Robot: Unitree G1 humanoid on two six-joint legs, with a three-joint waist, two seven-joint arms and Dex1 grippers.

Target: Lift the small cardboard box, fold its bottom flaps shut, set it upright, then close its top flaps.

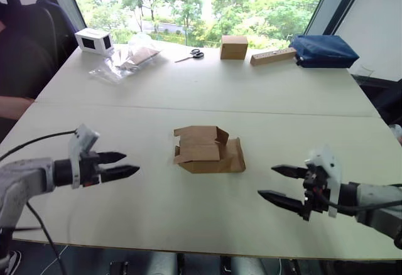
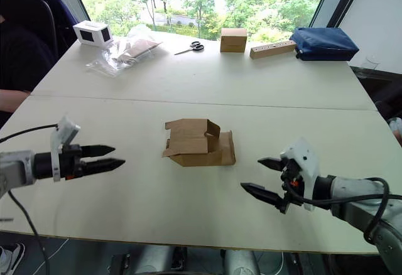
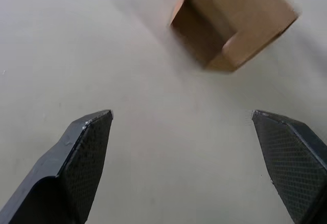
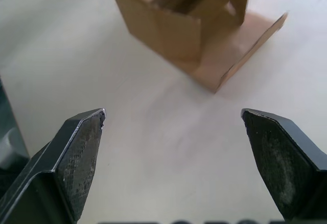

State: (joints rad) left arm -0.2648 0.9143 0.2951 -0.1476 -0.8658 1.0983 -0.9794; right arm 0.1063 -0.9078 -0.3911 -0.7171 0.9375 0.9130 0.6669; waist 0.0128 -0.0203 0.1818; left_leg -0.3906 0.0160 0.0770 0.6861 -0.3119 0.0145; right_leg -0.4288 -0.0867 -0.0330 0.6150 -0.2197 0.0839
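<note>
Both my left pincer point(image 1: 129, 164) and right pincer point(image 1: 281, 183) hover spread and empty flanking the small cardboard box point(image 1: 207, 150) lying mid-bench point(image 1: 264, 90), flaps loose; lift pending, requiring both to close in.

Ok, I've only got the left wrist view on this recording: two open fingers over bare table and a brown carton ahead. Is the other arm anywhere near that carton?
Observer: Yes. The right tool hovers open on the small cardboard box's right side, apart from it.
Operator: And my left one, touching?
Observer: No, the left tool is also open, with bare table between it and the box.
Operator: Anything else brown that I could confuse it with?
Observer: Yes, a squarer brown box stands at the table's far edge, beside scissors.
</note>
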